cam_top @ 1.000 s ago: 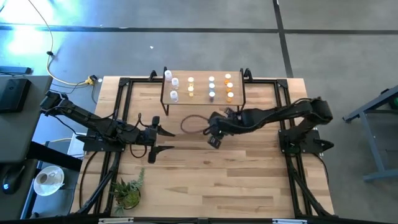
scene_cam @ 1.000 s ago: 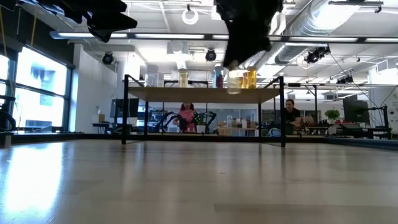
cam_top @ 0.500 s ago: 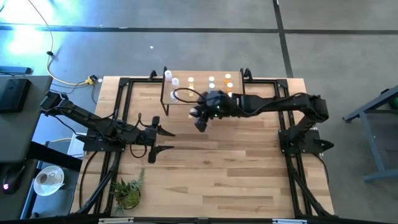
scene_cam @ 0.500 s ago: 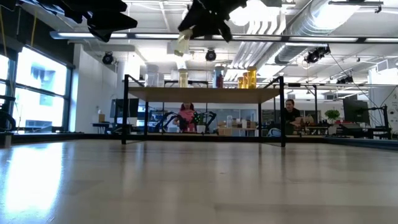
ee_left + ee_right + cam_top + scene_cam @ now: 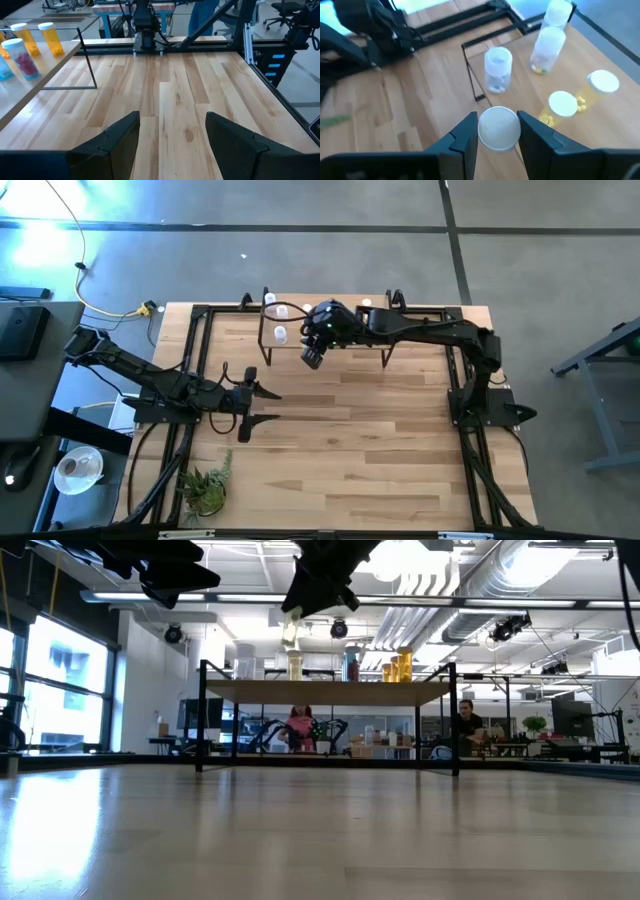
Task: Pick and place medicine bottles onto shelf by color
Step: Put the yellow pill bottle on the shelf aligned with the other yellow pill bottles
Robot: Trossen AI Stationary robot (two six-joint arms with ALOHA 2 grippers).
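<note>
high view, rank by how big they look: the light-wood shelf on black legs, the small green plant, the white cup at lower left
1. The light-wood shelf on black legs, partly covered by the right arm.
2. The small green plant.
3. The white cup, only slightly smaller than the plant, so that ranking is close.

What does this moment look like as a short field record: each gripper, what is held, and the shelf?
right gripper: shut on a white-capped bottle, above the shelf's left part
left gripper: open, empty, over bare table on the left
shelf contents: clear bottles at the left end, yellow bottles beside them
held bottle's colour: cannot tell
</note>
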